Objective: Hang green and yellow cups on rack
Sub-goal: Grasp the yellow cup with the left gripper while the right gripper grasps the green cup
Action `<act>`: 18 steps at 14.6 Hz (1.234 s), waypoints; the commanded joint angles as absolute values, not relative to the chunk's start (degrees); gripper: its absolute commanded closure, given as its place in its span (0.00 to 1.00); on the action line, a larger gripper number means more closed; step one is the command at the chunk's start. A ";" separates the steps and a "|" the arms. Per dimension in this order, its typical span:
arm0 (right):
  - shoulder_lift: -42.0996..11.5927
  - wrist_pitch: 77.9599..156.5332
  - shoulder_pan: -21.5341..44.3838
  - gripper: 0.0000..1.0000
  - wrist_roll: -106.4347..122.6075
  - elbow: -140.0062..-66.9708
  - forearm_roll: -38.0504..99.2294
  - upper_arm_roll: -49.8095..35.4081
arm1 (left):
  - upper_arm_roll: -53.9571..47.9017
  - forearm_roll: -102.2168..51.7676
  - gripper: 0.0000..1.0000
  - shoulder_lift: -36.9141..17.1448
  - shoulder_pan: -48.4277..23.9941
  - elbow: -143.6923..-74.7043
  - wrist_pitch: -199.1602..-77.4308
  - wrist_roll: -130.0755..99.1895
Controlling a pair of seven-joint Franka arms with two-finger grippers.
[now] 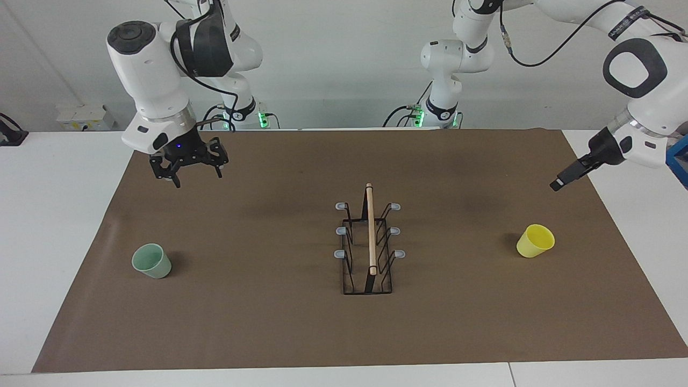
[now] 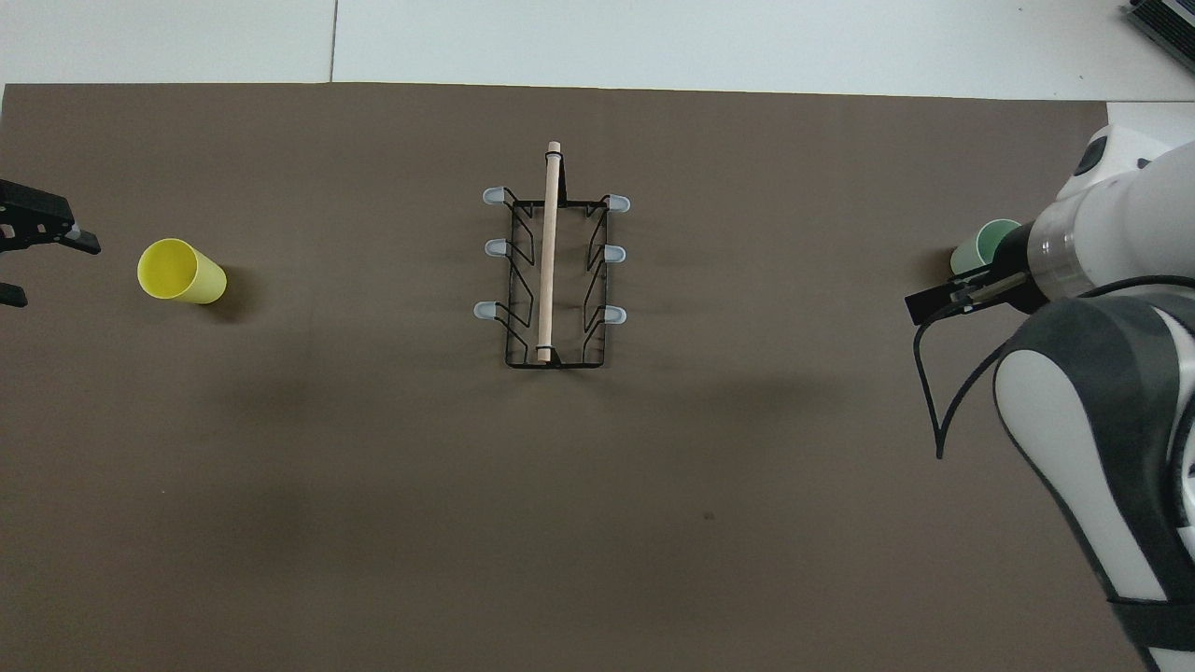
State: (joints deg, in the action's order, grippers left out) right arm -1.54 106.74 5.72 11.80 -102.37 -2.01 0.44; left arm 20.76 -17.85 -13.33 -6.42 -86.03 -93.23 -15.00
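Note:
The pale green cup (image 1: 151,260) stands mouth up on the brown mat toward the right arm's end; in the overhead view (image 2: 982,245) the right arm partly covers it. The yellow cup (image 1: 535,241) stands mouth up toward the left arm's end and shows whole in the overhead view (image 2: 181,272). The rack (image 1: 370,236) stands mid-mat with bare prongs; it also shows in the overhead view (image 2: 551,257). My right gripper (image 1: 196,177) is open and empty, in the air over the mat. My left gripper (image 1: 559,184) is open and empty, raised beside the yellow cup; it also shows in the overhead view (image 2: 56,273).
The brown mat (image 1: 269,322) covers most of the white table (image 1: 54,215). A small dark speck (image 2: 709,515) lies on the mat nearer to the robots than the rack.

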 commanded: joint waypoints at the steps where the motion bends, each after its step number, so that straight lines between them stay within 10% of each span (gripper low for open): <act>1: -3.68 110.47 5.54 0.00 11.25 -103.80 -4.30 0.35 | 23.38 -22.93 0.00 -16.34 -7.30 -83.50 -92.46 -25.10; 18: -14.59 119.18 6.16 0.00 36.02 -108.98 -41.46 0.18 | 35.07 -51.92 0.00 -38.13 -1.85 -83.32 -100.90 -48.07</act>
State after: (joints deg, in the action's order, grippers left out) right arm -15.24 118.18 6.68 32.64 -107.57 -37.33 0.20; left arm 34.41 -47.87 -34.99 -3.00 -84.95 -100.70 -44.94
